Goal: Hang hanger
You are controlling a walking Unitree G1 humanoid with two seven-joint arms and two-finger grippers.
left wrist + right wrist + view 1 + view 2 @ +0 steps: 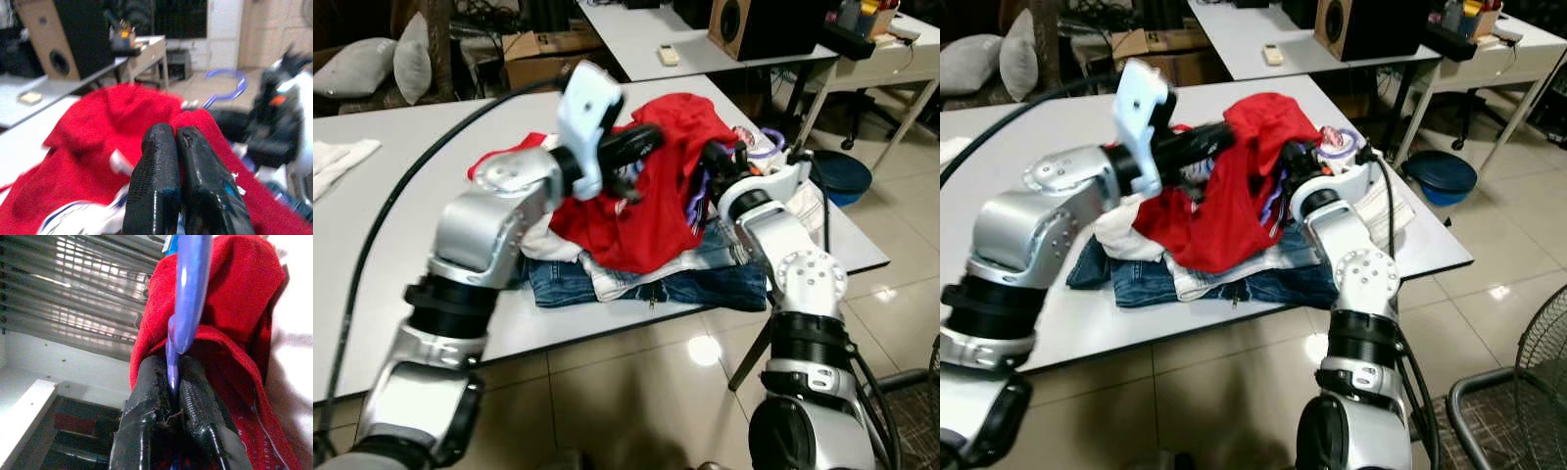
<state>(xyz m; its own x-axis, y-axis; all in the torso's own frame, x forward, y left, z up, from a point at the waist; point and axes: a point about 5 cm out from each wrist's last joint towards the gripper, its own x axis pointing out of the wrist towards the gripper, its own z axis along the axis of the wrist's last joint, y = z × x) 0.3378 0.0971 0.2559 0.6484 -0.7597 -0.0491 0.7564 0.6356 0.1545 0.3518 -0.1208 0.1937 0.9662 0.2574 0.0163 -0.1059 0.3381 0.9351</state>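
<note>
Table: a long white table point(401, 196) with a straight front edge; a heap of clothes sits at its right end, close to the corner.
Floor: pale glossy tiles point(636, 382) with ceiling lights mirrored in them.
Room behind: a second white table point(636, 34) carrying a wooden speaker point(732, 24) and a small remote point(668, 55); grey cushions point(382, 64) at the far left, a cardboard box point(548, 54) between them and the tables.
Right side: a blue round bin point(842, 174) on the floor beyond the table corner; part of a fan grille point(1542, 382) low at the right.
Clothes heap: blue jeans point(607, 284) at the bottom, white cloth point(548, 240) over them, and a red shirt point(651, 196) lifted above the pile.
Hanger: purple-blue plastic hanger point(188, 289), threaded into the red shirt; its open hook point(226, 83) sticks out past the cloth, held in the air over the heap.
Right gripper point(172, 382): reaching in from the right of the pile, its two black fingers pressed together on the thin stem of the hanger, the red cloth draped just behind.
Left gripper point(172, 139): raised over the heap from the left, fingers closed tight against each other with red shirt fabric bunched around them; I cannot tell whether cloth is caught between the tips.
Cable: a black cable point(431, 166) arcs from the left arm across the table.
</note>
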